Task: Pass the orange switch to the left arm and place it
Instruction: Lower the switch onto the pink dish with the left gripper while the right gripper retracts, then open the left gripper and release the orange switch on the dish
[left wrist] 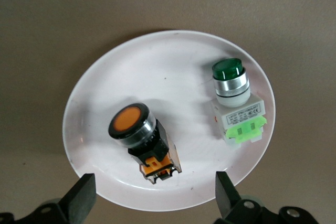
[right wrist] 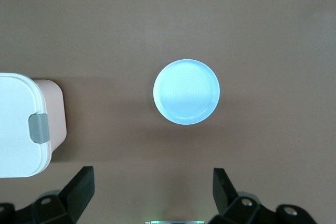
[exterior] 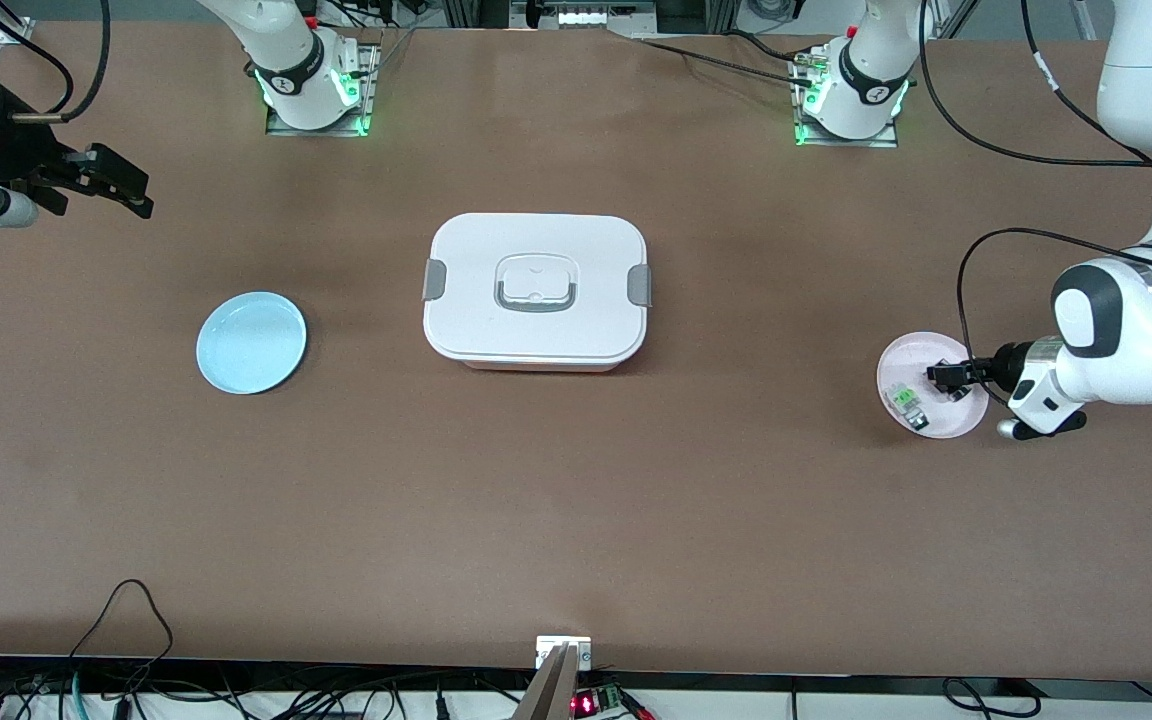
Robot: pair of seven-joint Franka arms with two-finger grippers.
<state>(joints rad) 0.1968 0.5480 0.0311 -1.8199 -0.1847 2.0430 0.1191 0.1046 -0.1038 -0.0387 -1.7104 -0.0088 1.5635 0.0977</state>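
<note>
The orange switch (left wrist: 139, 129) lies on its side on a pale pink plate (exterior: 911, 358) at the left arm's end of the table, beside a green-and-clear component (exterior: 906, 402). In the front view my left gripper (exterior: 942, 377) covers the switch. That gripper (left wrist: 154, 198) is open and low over the plate, with the switch's body just ahead of its fingertips and between them. The white lidded box (exterior: 536, 290) stands mid-table. My right gripper (exterior: 131, 188) is open and empty in the air at the right arm's end of the table.
A light blue plate (exterior: 251, 342) lies between the box and the right arm's end, and it also shows in the right wrist view (right wrist: 186, 92) with a corner of the box (right wrist: 21, 124). The green component (left wrist: 236, 103) lies close beside the switch.
</note>
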